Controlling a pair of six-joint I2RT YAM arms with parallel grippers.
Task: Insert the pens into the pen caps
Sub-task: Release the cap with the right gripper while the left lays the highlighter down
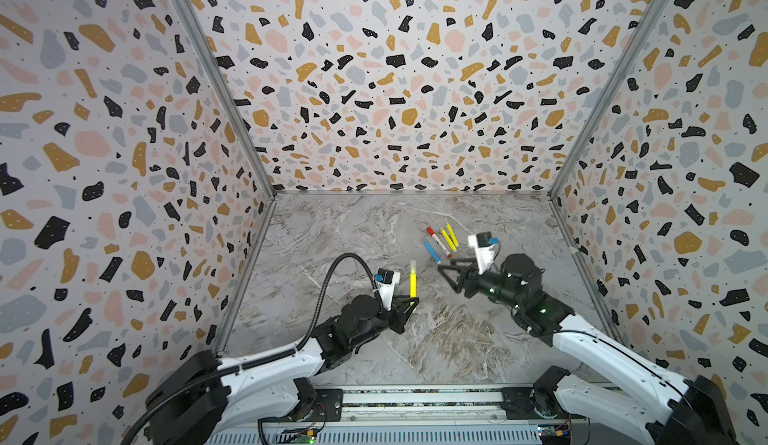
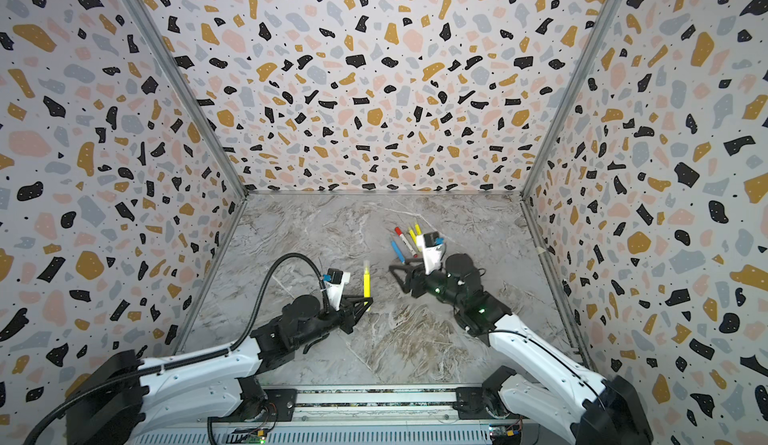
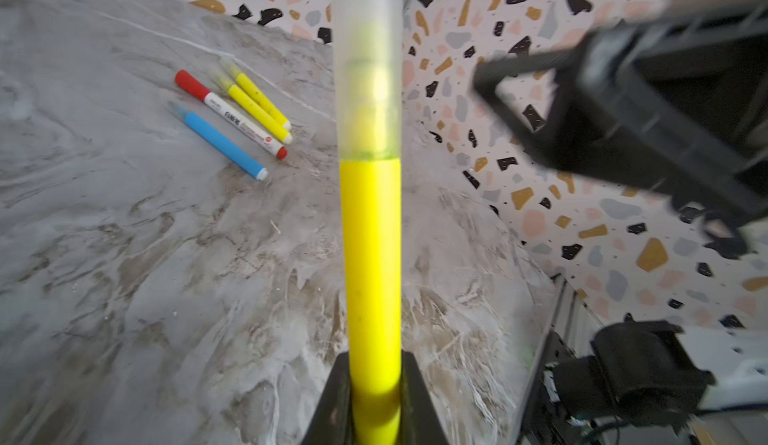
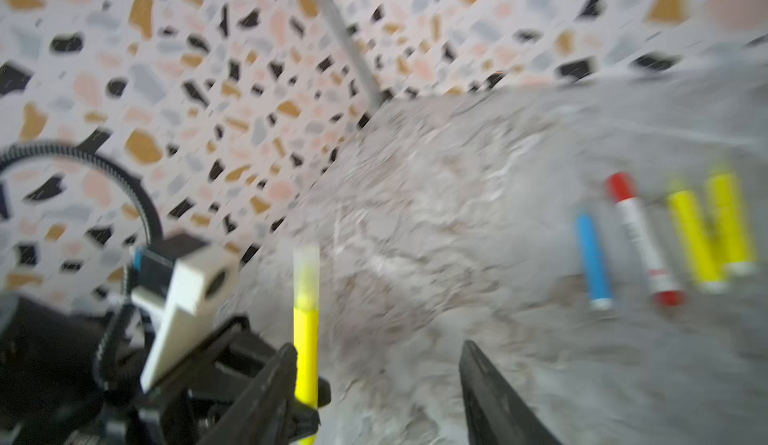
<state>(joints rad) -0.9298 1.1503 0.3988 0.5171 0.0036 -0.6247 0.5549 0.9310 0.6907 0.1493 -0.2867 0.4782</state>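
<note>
- Since the held yellow pen already wears a pale cap whose skirt meets the barrel, I judge capping of this one about done. Seating looks full, but I can't confirm it.
- Pen stands upright over the middle of the tabletop, clear of the surface, cap end up.
- Left tool is clamped narrow on the pen's lower barrel.
- Right tool sits near the pen, on the side toward the right edge. Its jaws are part-way apart with nothing between them, and it touches neither pen nor cap. Its wrist view is blurred.
- Other four lie in a loose row toward the far edge, right of centre, well apart from the held pen: blue pen, white pen with a red cap, and two yellow pens side by side.
- All four look capped. The pale caps are hard to make out, so that's a judgement.
- Next move, as I read it: left tool lowers, lays the pen flat near the row, then opens. That needs the right tool kept clear and a low release so the pen doesn't roll.
</note>
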